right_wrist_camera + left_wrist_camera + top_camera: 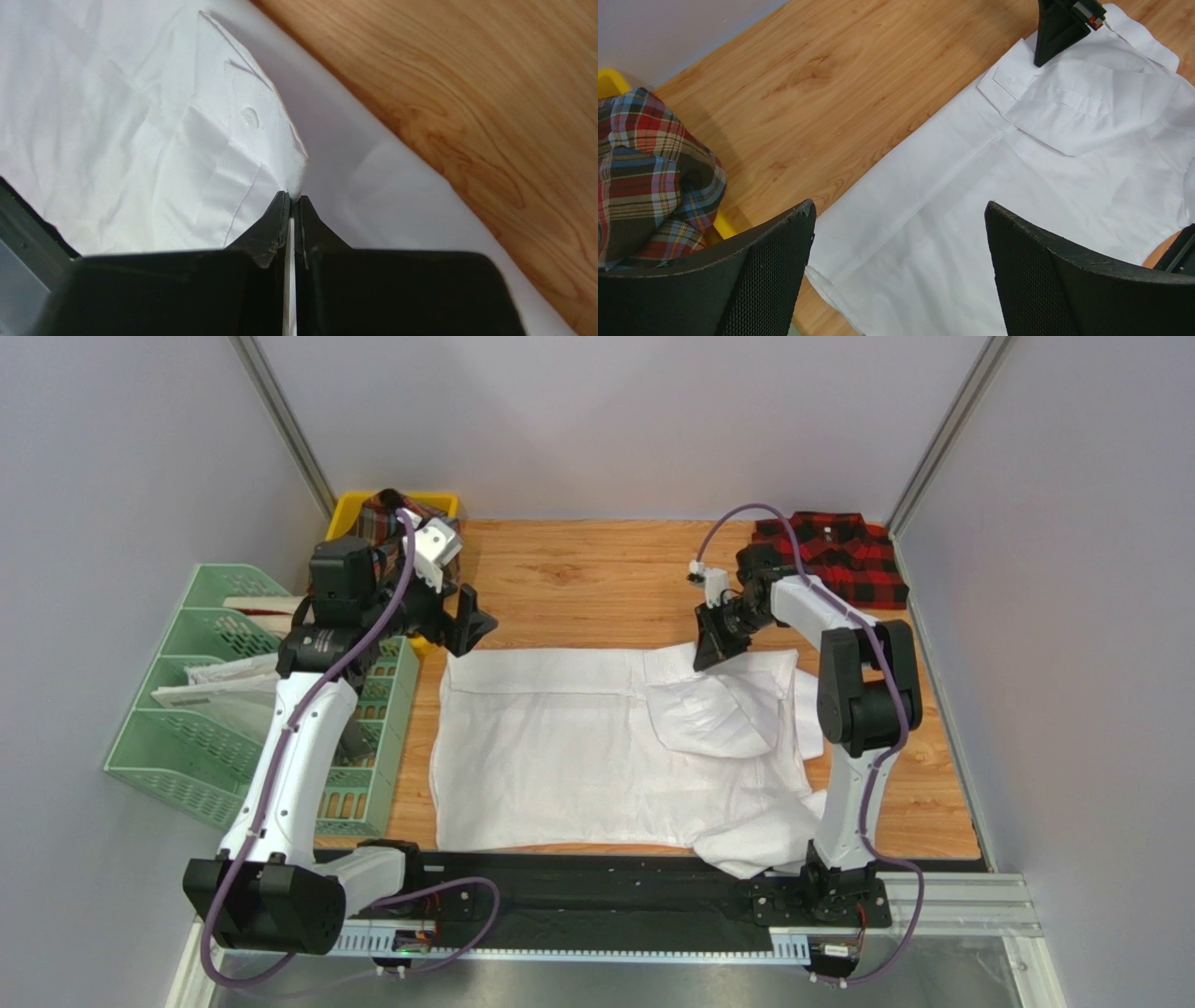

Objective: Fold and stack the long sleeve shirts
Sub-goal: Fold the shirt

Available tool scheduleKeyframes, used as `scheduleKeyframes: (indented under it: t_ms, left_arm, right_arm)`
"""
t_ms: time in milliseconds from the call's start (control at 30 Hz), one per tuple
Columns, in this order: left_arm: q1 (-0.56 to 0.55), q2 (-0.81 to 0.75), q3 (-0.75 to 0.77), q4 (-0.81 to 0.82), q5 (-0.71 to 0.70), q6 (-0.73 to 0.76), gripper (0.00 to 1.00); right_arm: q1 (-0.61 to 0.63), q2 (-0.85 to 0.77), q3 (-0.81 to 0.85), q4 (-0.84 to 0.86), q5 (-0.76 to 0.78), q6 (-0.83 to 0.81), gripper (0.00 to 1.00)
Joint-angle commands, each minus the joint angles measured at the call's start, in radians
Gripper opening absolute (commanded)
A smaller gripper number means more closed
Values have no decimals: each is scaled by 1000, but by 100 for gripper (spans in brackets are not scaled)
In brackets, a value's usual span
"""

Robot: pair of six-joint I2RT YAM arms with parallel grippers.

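The large white shirt [575,749] lies spread across the middle of the wooden table, one sleeve folded over its right half and cloth bunched at the near right. My right gripper [710,644] is shut on the cuff of that folded sleeve [281,150] at the shirt's far edge. My left gripper [470,623] is open and empty, held above the shirt's far left corner [829,280]. The red-and-black checked shirt [839,557] lies folded at the far right corner. The tartan shirt [382,518] sits in a yellow bin; it also shows in the left wrist view [650,178].
A yellow bin [351,511] stands at the far left corner. A green mesh rack [197,714] with white paper sheets [225,679] stands along the table's left side. Grey walls enclose the table; a black rail [589,889] runs along the near edge.
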Motion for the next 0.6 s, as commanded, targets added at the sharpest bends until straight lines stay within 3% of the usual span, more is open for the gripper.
scheduleKeyframes:
  t_ms: [0, 200, 400, 567]
  left_arm:
    - [8, -33, 9, -24, 103, 0, 94]
    - [-10, -87, -40, -55, 318, 112, 92]
    - [-205, -98, -115, 6, 288, 125, 94]
    - [-440, -101, -207, 140, 202, 154, 98]
  right_arm:
    - [3, -226, -49, -9, -121, -56, 0]
    - [20, -497, -182, -45, -248, -91, 0]
    - [95, -762, -342, -67, -247, -128, 0]
    - [149, -904, -410, -107, -229, -155, 0]
